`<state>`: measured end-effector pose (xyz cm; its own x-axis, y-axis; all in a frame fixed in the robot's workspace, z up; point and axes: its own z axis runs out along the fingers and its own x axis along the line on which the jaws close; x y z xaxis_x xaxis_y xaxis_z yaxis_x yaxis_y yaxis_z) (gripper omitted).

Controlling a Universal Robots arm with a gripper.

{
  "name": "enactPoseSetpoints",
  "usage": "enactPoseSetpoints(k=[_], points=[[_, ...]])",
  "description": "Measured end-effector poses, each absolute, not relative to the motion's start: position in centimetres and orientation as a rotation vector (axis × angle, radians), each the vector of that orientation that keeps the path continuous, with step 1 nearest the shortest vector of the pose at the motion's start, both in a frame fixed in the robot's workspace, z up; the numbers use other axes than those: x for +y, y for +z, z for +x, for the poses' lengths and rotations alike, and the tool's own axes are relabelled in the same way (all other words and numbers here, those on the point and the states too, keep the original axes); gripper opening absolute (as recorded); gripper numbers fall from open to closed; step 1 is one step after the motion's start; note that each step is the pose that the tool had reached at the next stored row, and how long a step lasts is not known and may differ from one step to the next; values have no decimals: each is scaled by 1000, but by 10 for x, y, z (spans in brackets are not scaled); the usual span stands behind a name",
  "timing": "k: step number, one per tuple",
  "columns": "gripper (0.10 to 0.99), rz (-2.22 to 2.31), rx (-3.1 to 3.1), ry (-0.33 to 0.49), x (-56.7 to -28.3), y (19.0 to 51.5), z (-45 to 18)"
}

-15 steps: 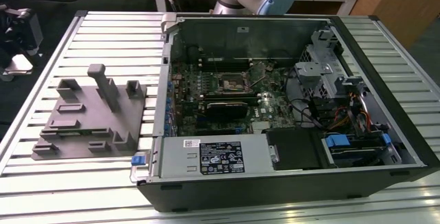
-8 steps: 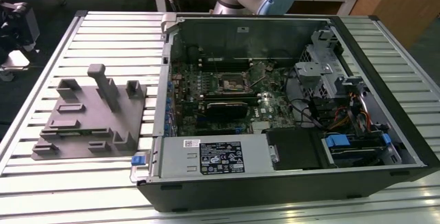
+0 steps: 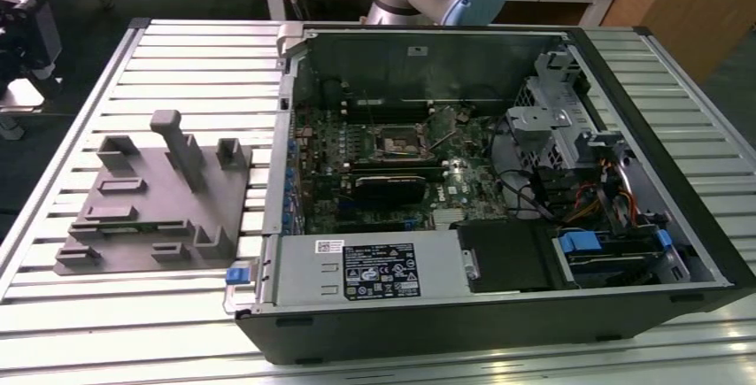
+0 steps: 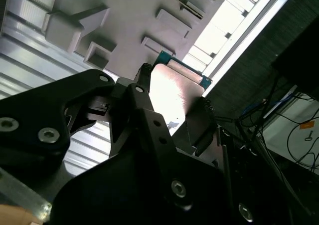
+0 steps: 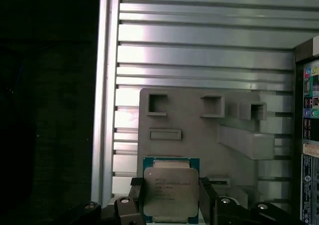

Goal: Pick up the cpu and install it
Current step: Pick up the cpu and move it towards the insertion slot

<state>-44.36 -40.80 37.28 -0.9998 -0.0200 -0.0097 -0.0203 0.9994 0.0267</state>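
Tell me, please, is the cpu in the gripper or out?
In: the first wrist view shows the gripper clamping the cpu, with the tray beyond it.

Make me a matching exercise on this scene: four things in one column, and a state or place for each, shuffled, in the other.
1 cpu
2 grey tray
3 computer case
4 slatted table

A open, boards showing
B gripped by the end effector
C carries upright blocks
D silver, under the tray

Pairs: 1-B, 2-C, 3-A, 4-D

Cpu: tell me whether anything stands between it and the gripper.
Nothing visible does. In the first wrist view the cpu sits directly between the fingers of the gripper, gripped at opposite edges, with the grey tray beyond it.
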Motion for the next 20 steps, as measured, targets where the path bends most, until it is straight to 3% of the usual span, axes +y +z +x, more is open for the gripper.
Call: enactPoseSetpoints(k=[20], points=[[533, -31, 3132, 43, -408, 406, -443]])
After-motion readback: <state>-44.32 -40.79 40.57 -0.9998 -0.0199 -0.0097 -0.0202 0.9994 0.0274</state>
